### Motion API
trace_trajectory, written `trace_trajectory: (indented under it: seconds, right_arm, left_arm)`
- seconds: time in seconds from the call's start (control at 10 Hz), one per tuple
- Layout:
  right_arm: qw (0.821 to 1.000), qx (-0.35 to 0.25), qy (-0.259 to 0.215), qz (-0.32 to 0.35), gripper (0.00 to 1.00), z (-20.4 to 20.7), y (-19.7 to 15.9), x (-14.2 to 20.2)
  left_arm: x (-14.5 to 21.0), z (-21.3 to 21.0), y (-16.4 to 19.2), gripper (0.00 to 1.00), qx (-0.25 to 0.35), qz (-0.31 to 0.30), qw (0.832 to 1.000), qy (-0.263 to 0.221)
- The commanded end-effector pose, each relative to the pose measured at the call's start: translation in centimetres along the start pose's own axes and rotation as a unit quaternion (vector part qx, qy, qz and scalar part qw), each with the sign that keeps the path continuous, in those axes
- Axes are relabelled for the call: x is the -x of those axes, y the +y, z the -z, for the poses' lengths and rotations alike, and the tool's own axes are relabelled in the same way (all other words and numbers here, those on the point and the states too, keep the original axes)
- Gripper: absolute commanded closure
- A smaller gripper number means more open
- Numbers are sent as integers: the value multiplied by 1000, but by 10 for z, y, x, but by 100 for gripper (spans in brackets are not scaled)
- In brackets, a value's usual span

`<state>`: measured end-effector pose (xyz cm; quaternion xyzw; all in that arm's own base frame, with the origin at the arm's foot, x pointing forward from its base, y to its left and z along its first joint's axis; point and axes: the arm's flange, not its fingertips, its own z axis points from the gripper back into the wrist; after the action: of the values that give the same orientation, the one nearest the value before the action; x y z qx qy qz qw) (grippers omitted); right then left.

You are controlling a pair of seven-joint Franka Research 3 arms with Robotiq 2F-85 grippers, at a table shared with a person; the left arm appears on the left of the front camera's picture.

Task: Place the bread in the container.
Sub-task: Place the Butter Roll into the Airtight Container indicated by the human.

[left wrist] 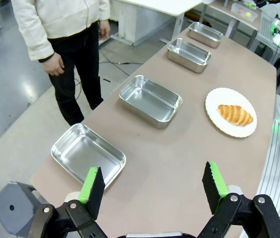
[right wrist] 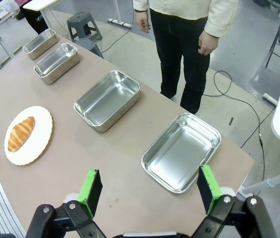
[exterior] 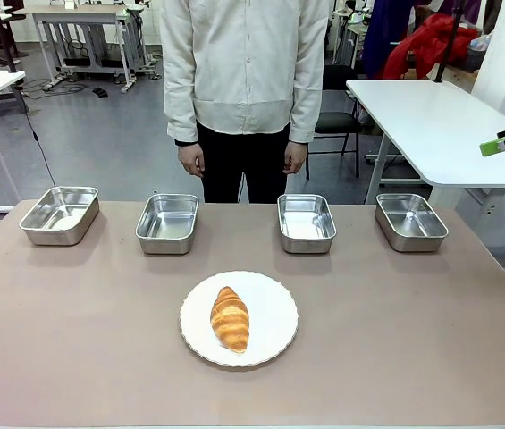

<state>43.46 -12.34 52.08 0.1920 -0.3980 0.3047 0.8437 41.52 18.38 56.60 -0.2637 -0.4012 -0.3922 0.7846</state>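
Front: we see the bread (exterior: 230, 319) on the plate (exterior: 274, 304), four pans (exterior: 164, 247) beyond it. Left wrist: our left gripper (left wrist: 152, 173) gapes wide, empty. Right wrist: right gripper (right wrist: 149, 173) gapes too. A hard pinch could crush the bread.

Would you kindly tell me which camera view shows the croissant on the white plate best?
The front view: the croissant lies close and central on the plate, its ridges plain. Both wrist views show it whole too, but smaller, farther off and at a slant.
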Motion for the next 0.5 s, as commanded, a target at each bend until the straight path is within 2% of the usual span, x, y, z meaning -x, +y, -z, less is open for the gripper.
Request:
trace_trajectory:
  seconds: [0.0, 0.4]
  right_arm:
    - [1000, -3, -6, 0, 0, 0, 0, -1]
    - [1000, -3, -6, 0, 0, 0, 0, -1]
  left_arm:
    - [1, -2, -1, 0, 3, 7, 1000, -4]
    - [1, -2, -1, 0, 3, 7, 1000, -4]
